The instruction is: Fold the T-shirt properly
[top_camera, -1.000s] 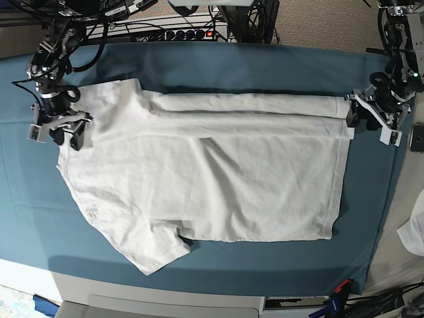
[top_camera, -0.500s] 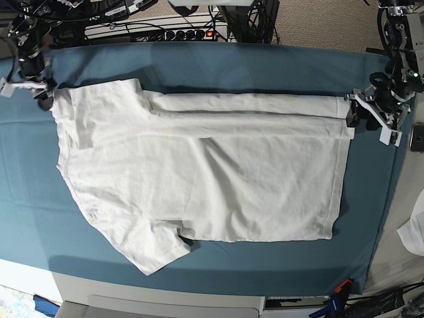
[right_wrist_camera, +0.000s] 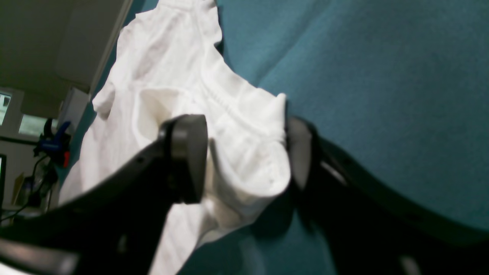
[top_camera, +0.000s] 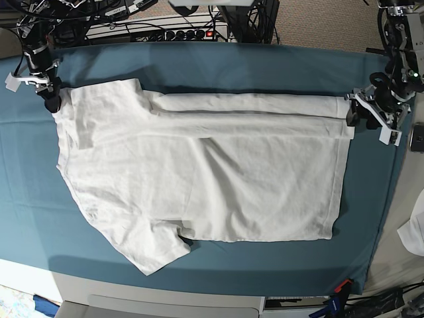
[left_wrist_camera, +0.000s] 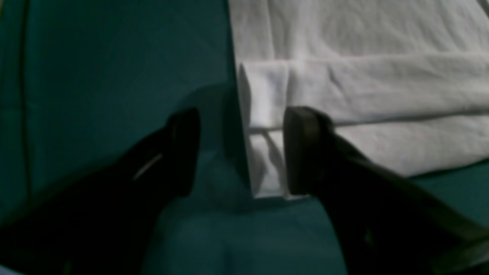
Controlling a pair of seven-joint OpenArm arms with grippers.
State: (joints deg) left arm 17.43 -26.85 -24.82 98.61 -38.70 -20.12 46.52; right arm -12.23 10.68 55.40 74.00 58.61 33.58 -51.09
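The white T-shirt (top_camera: 212, 179) lies flat on the teal table cover (top_camera: 265, 66), with its far long edge folded over in a band. My right gripper (top_camera: 48, 93) is at the shirt's back left corner. In the right wrist view it (right_wrist_camera: 244, 160) is open, with a bunched ribbed edge of the shirt (right_wrist_camera: 164, 76) between its fingers. My left gripper (top_camera: 361, 118) is at the right end of the folded band. In the left wrist view it (left_wrist_camera: 240, 152) is open and straddles the shirt's (left_wrist_camera: 363, 76) folded hem corner.
A power strip and cables (top_camera: 165, 30) run along the table's back edge. A small scrap of white cloth (top_camera: 414, 232) and a dark device (top_camera: 417, 138) sit off the table's right edge. A blue and orange clamp (top_camera: 338, 295) is at the front right corner.
My right gripper left the shirt's left edge, swung up to the back left, and now sits at the shirt's back left corner. The left gripper and the shirt have not moved.
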